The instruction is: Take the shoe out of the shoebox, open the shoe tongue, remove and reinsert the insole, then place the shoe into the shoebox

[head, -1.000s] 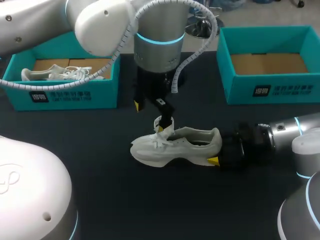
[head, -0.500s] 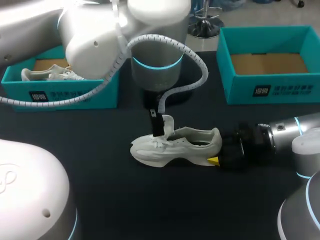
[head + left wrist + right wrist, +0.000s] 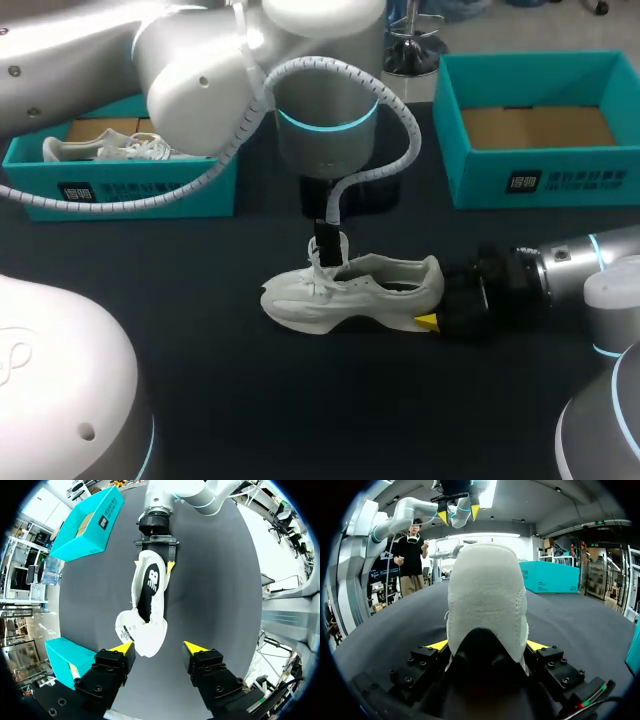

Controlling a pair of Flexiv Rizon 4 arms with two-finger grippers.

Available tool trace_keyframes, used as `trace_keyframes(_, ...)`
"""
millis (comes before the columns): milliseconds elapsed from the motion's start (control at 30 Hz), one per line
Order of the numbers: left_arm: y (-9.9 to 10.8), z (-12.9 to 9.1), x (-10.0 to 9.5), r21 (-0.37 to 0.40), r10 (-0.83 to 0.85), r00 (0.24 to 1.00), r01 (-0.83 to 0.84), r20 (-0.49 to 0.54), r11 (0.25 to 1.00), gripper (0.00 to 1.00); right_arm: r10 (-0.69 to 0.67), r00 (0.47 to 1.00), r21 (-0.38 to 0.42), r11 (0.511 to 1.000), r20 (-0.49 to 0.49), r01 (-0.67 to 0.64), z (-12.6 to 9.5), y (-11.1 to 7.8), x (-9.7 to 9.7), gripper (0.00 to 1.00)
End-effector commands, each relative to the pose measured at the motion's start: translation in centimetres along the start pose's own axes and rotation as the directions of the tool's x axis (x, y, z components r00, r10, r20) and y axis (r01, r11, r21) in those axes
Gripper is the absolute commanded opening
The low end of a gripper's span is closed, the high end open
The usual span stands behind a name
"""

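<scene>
Shoe (image 3: 350, 290) stands on its sole in the middle of the table (image 3: 230, 400), outside both boxes, between the left shoebox (image 3: 120, 190) and the right shoebox (image 3: 540, 180). I judge that the step in hand is opening the tongue and reaching for the insole.

The left gripper (image 3: 159, 649) hangs over the front half of the shoe with its fingers spread. I cannot tell whether a finger touches the tongue (image 3: 129, 627). The tongue is bent up toward the toe, and the dark insole (image 3: 150, 582) shows in the opening. To do this well, the gripper should descend straight into the opening and pinch only the insole edge, not the laces.

The right gripper (image 3: 487, 645) is clamped on the heel from two sides. It should hold firm so that the shoe does not lift.

The long axis runs across the table, with the toe to my left, the heel to my right and the opening upward.
</scene>
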State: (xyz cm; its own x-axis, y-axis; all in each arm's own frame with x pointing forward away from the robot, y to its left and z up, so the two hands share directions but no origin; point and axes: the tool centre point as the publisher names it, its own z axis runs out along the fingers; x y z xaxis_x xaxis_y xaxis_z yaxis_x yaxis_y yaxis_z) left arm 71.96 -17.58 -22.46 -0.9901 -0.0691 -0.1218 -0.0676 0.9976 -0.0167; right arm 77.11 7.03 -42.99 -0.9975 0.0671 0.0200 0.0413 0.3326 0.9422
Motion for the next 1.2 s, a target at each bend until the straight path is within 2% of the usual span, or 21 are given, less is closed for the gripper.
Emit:
trace_keyframes(33, -3.9, 1.8, -0.4, -0.086, 0.019, 1.000, -0.019, -0.007, 0.996, 0.00, 0.001, 1.000, 0.004, 1.000, 0.001, -0.001, 0.4, -0.2, 0.0, 0.00)
trace_keyframes(133, -5.3, 2.9, -0.5, -0.097, 0.029, 0.999, -0.031, -0.013, 0.995, 0.00, 0.001, 1.000, 0.004, 1.000, 0.001, -0.001, 0.4, -0.2, 0.0, 0.00)
trace_keyframes(367, -6.5, 5.1, -1.1, -0.107, 0.022, 0.999, -0.026, -0.030, 0.994, 0.00, 0.001, 1.000, 0.004, 1.000, 0.001, -0.001, 0.4, -0.2, 0.0, 0.00)
trace_keyframes(800, -7.1, 6.7, -2.6, -0.097, 0.030, 0.999, -0.034, -0.034, 0.995, 0.00, 0.001, 1.000, 0.004, 1.000, 0.001, -0.001, 0.4, -0.2, 0.0, 0.00)
trace_keyframes(1200, -7.2, 9.6, -3.4, -0.064, 0.037, 0.998, -0.040, -0.055, 0.997, 0.00, 0.001, 1.000, 0.004, 1.000, 0.001, -0.001, 0.4, -0.2, 0.0, 0.00)
